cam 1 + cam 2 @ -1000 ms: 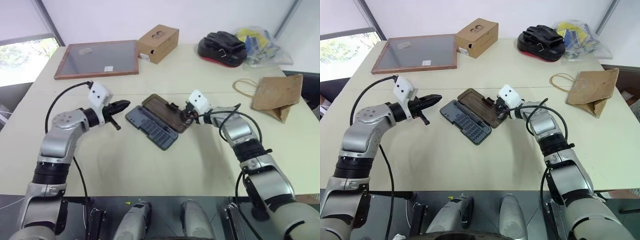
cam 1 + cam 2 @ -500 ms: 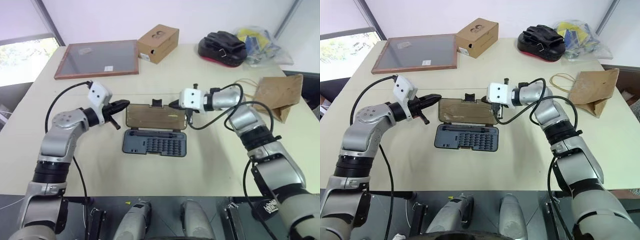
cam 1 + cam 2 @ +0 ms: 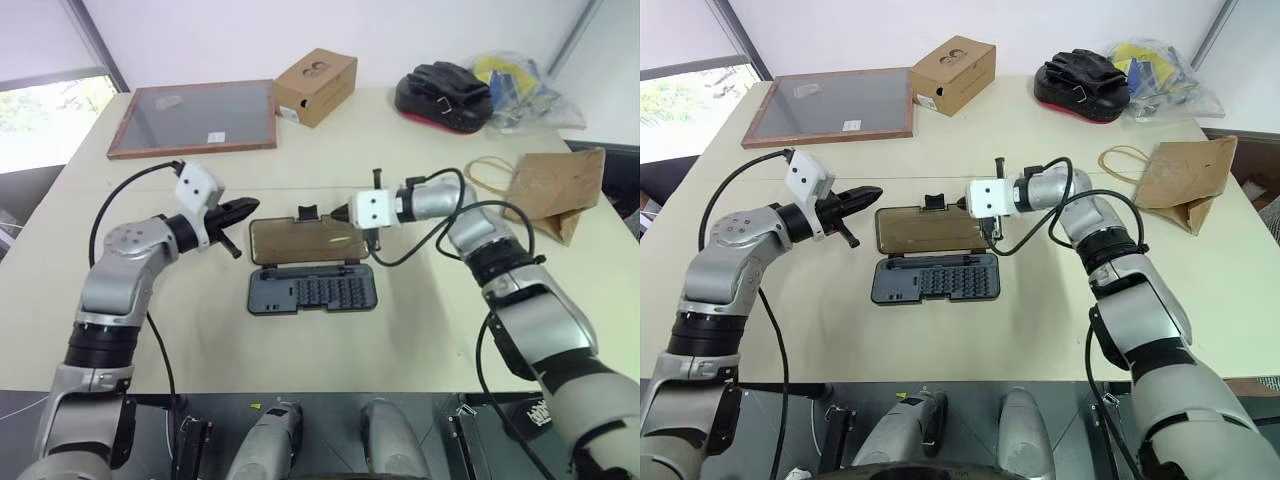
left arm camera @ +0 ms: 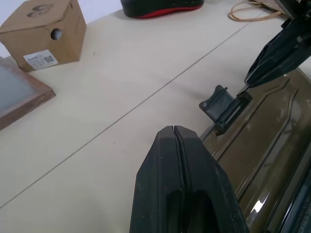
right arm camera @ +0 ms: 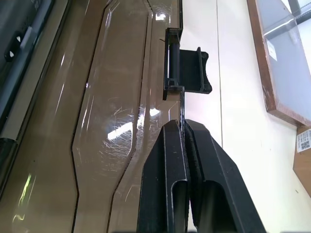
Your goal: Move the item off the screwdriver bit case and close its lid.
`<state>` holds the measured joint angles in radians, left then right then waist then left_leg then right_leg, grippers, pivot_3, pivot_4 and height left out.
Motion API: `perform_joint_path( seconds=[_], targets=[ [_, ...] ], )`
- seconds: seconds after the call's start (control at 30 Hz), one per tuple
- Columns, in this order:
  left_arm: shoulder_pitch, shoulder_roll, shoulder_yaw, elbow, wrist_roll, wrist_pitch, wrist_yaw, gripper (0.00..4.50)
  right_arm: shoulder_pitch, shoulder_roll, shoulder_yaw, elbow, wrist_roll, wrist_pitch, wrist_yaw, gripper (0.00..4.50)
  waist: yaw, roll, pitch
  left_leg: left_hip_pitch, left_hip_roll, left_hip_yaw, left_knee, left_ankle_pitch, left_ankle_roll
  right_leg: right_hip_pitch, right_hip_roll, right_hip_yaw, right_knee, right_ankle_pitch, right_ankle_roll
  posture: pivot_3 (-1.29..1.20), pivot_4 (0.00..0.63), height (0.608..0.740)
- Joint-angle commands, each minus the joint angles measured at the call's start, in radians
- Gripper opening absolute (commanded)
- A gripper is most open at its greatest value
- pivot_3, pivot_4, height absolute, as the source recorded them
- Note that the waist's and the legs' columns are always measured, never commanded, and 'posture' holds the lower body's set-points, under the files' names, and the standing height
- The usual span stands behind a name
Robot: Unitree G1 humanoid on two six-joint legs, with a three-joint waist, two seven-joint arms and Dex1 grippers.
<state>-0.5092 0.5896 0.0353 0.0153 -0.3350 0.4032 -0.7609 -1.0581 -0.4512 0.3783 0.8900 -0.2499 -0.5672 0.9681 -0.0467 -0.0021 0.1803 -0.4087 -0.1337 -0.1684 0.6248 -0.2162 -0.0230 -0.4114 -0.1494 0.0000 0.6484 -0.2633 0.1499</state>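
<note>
Now the right gripper [image 5: 183, 127] is pinching the lid [image 3: 300, 238] by its far edge, raising it; left gripper [image 4: 175, 133], pressed together, is hovering beside the screwdriver bit case [image 3: 312, 290].

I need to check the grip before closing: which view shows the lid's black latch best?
The right wrist view: the latch sits large on the lid edge, just beyond the shut right tool. The left wrist view shows it side-on; both eye views show it tiny.
</note>
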Motion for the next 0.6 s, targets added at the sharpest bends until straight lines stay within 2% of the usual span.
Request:
perform_joint_path(
  seconds=[0.03, 0.47, 0.53, 0.6],
  targets=[
    [0.009, 0.017, 0.040, -0.049, -0.006, -0.006, 0.007, 0.00, -0.024, 0.013, 0.002, -0.004, -0.006, -0.035, 0.010, 0.02, 0.000, 0.000, 0.000, 0.000, 0.000, 0.000, 0.000, 0.000, 0.000, 0.000, 0.000, 0.000, 0.000, 0.000, 0.000, 0.00, 0.150, 0.740],
    [0.017, 0.007, 0.030, -0.062, -0.012, 0.005, 0.013, 0.00, 0.015, -0.007, 0.009, 0.002, -0.060, -0.085, -0.074, 0.02, 0.001, 0.000, 0.000, 0.000, 0.000, 0.000, -0.001, 0.000, 0.000, 0.000, 0.000, 0.000, 0.000, 0.000, 0.000, 0.00, 0.150, 0.740],
    [0.022, 0.008, 0.026, -0.069, -0.016, 0.012, 0.007, 0.00, 0.026, -0.013, 0.003, -0.002, -0.061, -0.080, -0.086, 0.61, 0.002, 0.000, 0.000, 0.000, 0.000, 0.000, -0.001, 0.000, 0.000, 0.000, 0.000, 0.000, 0.000, 0.000, 0.000, 0.00, 0.150, 0.740],
    [0.024, 0.009, 0.026, -0.072, -0.017, 0.016, 0.006, 0.00, 0.032, -0.016, -0.003, -0.007, -0.062, -0.076, -0.095, 1.50, 0.001, 0.000, 0.000, 0.000, 0.000, 0.000, -0.001, 0.000, 0.000, 0.000, 0.000, 0.000, 0.000, 0.000, 0.000, 0.00, 0.150, 0.740]
  ],
)
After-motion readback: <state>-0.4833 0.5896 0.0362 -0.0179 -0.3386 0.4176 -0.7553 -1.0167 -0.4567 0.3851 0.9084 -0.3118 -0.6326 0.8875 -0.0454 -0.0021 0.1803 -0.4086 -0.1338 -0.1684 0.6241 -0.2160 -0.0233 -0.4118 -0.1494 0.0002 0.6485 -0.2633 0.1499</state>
